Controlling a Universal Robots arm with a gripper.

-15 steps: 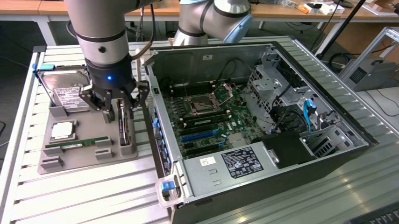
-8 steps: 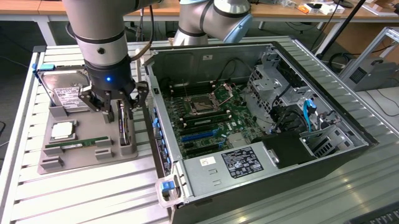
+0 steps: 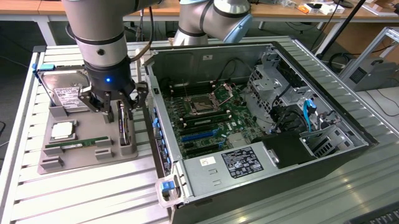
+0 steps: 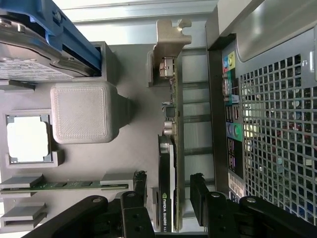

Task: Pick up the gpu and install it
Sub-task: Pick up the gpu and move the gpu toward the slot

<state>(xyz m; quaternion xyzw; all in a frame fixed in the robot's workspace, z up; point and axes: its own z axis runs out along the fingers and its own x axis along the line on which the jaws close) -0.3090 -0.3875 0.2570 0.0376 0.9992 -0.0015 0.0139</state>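
Standing by the table (image 3: 93, 196), I see the arm (image 3: 100, 42) low over a grey tray (image 3: 81, 161). The gpu (image 3: 124, 127) stands on its edge in the tray, beside the open computer case (image 3: 206, 60). The jaws reach down on both sides of it.

In the wrist view, the gpu (image 4: 171, 129) sits between the two black fingers (image 4: 140, 187). The jaws are spread wide, with a gap on each side of the card. A memory stick (image 4: 64, 184) lies in the tray nearby.

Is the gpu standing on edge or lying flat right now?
On edge. The gpu stands upright in the gray holder tray, outside the computer case, with the open gripper straddling it.
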